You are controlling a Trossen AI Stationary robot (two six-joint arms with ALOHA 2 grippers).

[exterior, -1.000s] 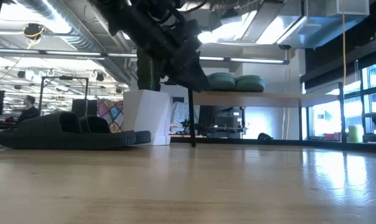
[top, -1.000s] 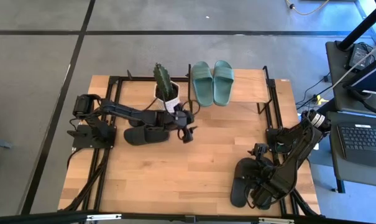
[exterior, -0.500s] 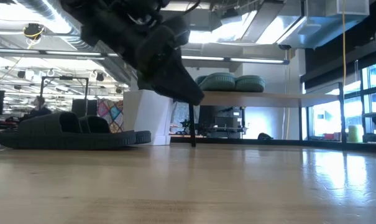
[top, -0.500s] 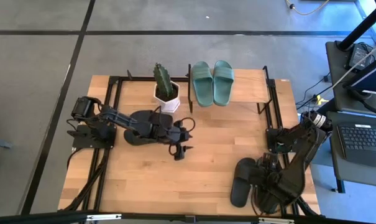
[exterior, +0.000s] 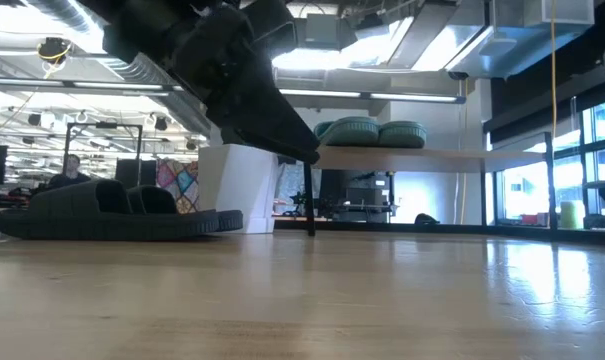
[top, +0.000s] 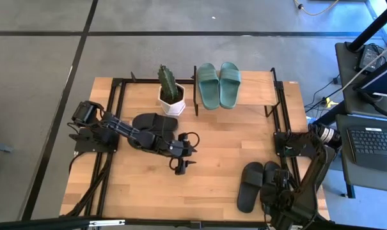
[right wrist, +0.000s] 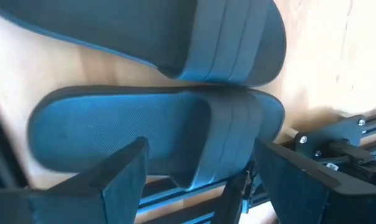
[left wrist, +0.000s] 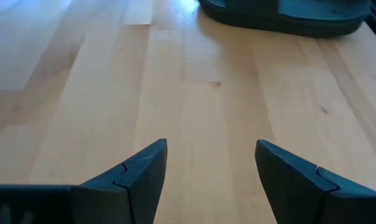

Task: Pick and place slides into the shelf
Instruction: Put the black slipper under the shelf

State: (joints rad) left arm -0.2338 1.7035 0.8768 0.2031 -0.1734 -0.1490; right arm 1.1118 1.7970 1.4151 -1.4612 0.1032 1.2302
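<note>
The green slides point(top: 219, 85) sit side by side on the shelf point(top: 257, 86) at the upper middle of the high view, a potted cactus point(top: 170, 89) just left of it. The left gripper point(top: 183, 159) hangs mid-table with its jaws open and empty — one black pair point(top: 148, 130) lies just behind it, partly under the arm. At the lower right, the right gripper point(right wrist: 197, 177) hovers over the other black pair point(top: 258, 184), jaws spread and holding nothing — the nearer slide lies between its fingers point(right wrist: 122, 174) in the wrist view.
</note>
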